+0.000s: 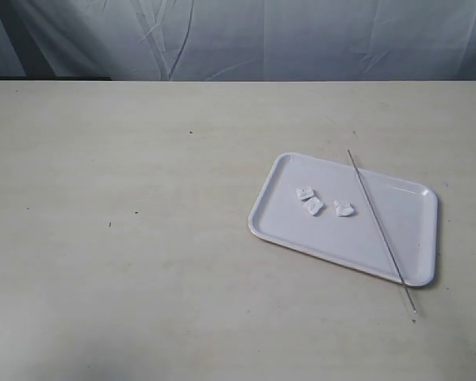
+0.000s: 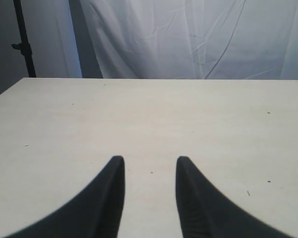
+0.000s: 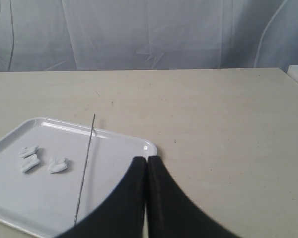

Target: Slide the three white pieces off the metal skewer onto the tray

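Observation:
Three white pieces (image 1: 323, 203) lie loose on the white tray (image 1: 412, 270), left of its middle; the right wrist view shows them too (image 3: 39, 161). The thin metal skewer (image 1: 378, 222) rests bare across the tray's right part, its near tip past the rim on the table. From the right wrist the skewer (image 3: 84, 168) crosses the tray (image 3: 114, 141). My right gripper (image 3: 147, 159) is shut with nothing in it, near the tray's corner. My left gripper (image 2: 150, 161) is open over bare table. Neither arm shows in the exterior view.
The pale tabletop (image 1: 127, 222) spreads wide to the left of the tray. A wrinkled grey cloth backdrop (image 1: 246, 40) hangs behind the far edge. A dark stand pole (image 2: 24, 44) rises beyond the table's corner in the left wrist view.

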Motion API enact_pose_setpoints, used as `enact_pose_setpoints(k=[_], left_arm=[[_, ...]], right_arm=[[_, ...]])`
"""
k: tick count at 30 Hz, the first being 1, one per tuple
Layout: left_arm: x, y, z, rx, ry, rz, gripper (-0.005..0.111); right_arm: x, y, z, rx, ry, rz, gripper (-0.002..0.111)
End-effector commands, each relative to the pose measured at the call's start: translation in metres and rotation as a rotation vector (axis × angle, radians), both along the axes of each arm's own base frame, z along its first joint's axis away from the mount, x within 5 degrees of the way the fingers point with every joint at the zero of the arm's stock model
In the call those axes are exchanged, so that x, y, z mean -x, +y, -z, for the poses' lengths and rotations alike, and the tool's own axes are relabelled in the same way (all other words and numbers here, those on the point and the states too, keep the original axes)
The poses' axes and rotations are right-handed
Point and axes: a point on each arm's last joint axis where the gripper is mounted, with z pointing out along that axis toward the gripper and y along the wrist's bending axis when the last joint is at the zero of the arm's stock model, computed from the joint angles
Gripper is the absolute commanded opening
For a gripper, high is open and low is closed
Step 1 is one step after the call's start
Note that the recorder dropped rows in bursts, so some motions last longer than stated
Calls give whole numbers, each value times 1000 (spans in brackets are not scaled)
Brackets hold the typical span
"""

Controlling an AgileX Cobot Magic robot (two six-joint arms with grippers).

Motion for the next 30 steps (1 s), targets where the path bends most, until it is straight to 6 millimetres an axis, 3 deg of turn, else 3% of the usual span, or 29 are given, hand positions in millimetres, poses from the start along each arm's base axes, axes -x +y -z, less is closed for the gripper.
enact_pose_setpoints(k=[1,30], left_arm=[[0,0,1,19,-2,-1,34],[2,-1,8,-45,76,17,34]], right_arm=[[0,0,0,4,-4,5,-1],[0,0,0,4,-4,5,-1]])
